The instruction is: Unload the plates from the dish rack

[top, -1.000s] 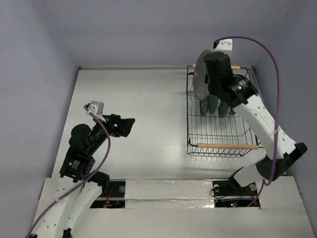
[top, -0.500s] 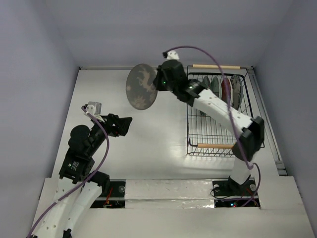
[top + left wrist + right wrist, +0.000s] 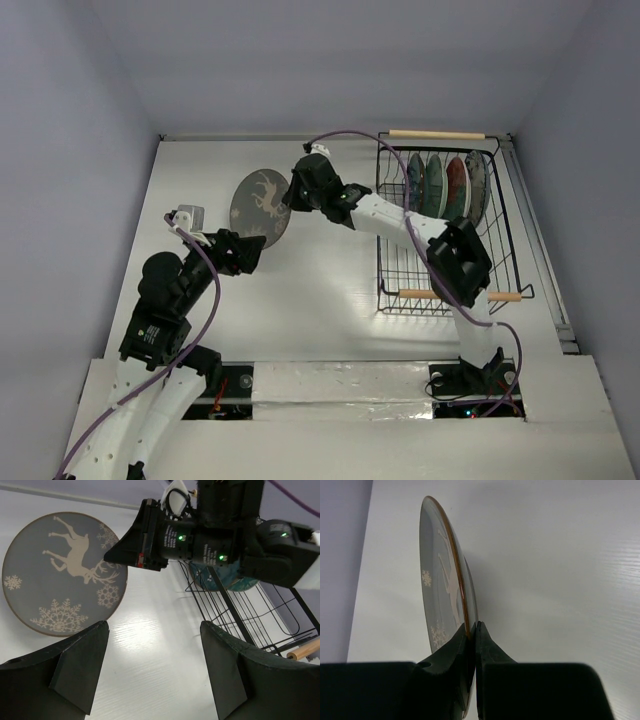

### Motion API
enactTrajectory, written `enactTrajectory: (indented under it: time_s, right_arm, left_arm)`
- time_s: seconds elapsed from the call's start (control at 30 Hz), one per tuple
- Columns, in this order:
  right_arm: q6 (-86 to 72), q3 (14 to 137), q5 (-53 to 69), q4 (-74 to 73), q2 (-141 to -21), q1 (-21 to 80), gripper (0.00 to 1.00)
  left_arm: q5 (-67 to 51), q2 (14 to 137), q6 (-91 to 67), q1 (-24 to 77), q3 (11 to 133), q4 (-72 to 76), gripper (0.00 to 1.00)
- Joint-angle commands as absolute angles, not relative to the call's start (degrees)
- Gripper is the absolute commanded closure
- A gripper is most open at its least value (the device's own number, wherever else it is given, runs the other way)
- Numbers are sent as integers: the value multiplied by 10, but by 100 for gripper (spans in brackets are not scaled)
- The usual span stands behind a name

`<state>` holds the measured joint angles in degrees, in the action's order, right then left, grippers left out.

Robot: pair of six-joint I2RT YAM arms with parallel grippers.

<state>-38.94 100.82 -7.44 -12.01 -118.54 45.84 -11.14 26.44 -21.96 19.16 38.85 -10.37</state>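
My right hand [image 3: 291, 196] is clenched on the rim of the dark grey deer plate [image 3: 259, 206], the fingers [image 3: 461, 639] pinching its edge from both sides; the plate [image 3: 443, 575] stands on edge, left of centre in the top view, over bare tabletop [image 3: 320, 270]; I cannot tell whether it touches the surface. My left hand [image 3: 254, 250] is released, its jaws spread wide, just beside the plate's lower edge; from that wrist the plate [image 3: 61, 575] sits upper left, face on, deer and snowflakes plain.

The dish rack [image 3: 440, 272] lies at the right of the frame, well apart from the plate; four plates stand in its far slots: teal [image 3: 415, 181], pale green [image 3: 434, 180], red [image 3: 457, 183] and white [image 3: 477, 180]. My right arm reaches across the rack's left wall; its purple cable [image 3: 345, 138] arches above it.

Half a second ago the plate was higher in the frame and further right; a second ago it hung above the rack's far end; it has since come down and leftward toward my left hand, which has barely moved.
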Motion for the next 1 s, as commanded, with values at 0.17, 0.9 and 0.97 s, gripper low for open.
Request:
enactTrajectory:
  time_s: [0.17, 0.9, 0.97]
  right_arm:
    - [-455, 941, -77, 21, -1201, 458, 95]
    - [-424, 869, -141, -53, -1182, 469, 25]
    - [-401, 880, -129, -69, -1168, 475, 16]
  left_arm:
    - [-112, 268, -221, 194, 387, -85, 29]
    - [-110, 261, -220, 194, 389, -90, 29]
    - [-108, 260, -217, 194, 389, -89, 29]
